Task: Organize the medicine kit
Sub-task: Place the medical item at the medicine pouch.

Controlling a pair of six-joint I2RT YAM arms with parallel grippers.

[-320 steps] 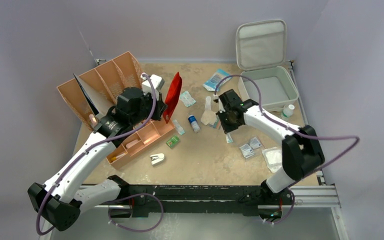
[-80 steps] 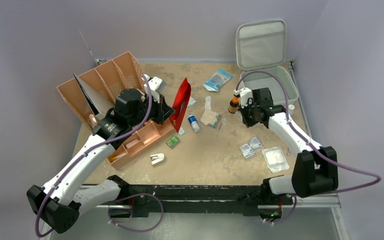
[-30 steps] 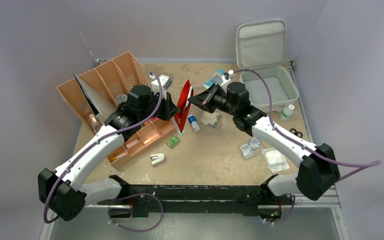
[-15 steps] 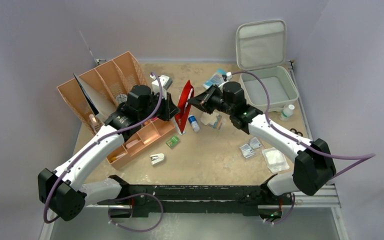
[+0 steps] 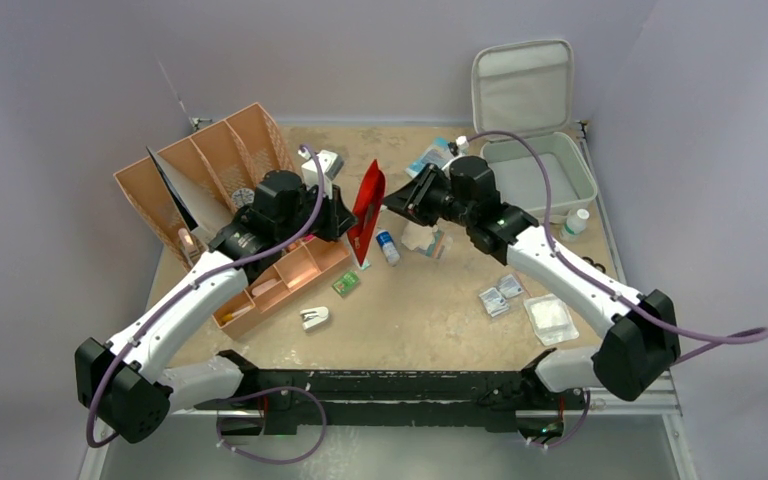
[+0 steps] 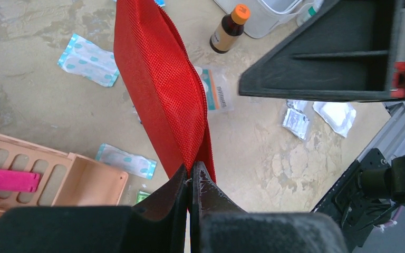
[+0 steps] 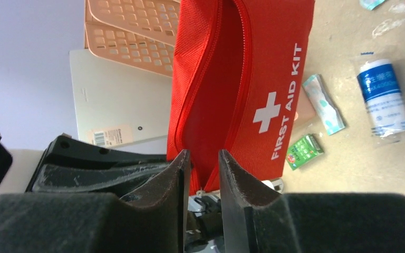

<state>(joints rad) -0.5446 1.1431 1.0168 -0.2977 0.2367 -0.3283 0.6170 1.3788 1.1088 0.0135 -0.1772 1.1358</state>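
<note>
The medicine kit is a light grey hard case at the back right, with its lid standing open. A red "FIRST AID KIT" pouch is held in the air above mid-table. My left gripper is shut on the pouch's lower edge and holds it upright. My right gripper faces the pouch's unzipped mouth. Its fingers stand slightly open, and nothing is pinched between them. In the top view the right gripper sits just right of the pouch and the left gripper just left of it.
Tan-orange divided trays fill the left side, behind my left arm. A brown bottle with an orange cap stands by the case. A blue-white roll, a green box, gauze packets and a white bottle lie around.
My right gripper was shut at the pouch's top edge. Its fingers have since parted and it has drawn back a little to the right. The left gripper still holds the pouch.
</note>
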